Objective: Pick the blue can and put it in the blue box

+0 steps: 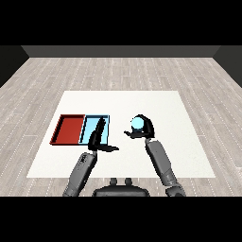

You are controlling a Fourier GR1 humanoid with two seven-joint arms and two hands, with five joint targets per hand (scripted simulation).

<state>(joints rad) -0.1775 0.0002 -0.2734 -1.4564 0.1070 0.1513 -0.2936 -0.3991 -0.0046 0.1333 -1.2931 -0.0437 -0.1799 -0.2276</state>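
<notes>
The blue can (137, 124) is held upright above the white table, right of the trays, its light blue top facing me. My right hand (145, 129) is curled round it, fingers behind and to the right, thumb reaching left across its near side. The light blue tray (105, 121) lies right of the red tray (70, 129). My left hand (98, 137) hovers over the blue tray's near part with straight fingers pointing away and the thumb sticking out to the right; it holds nothing and hides part of the tray.
The white table (165, 106) stretches wide behind and to the right of the can. Grey wooden floor surrounds it. Both grey forearms come in from the lower edge.
</notes>
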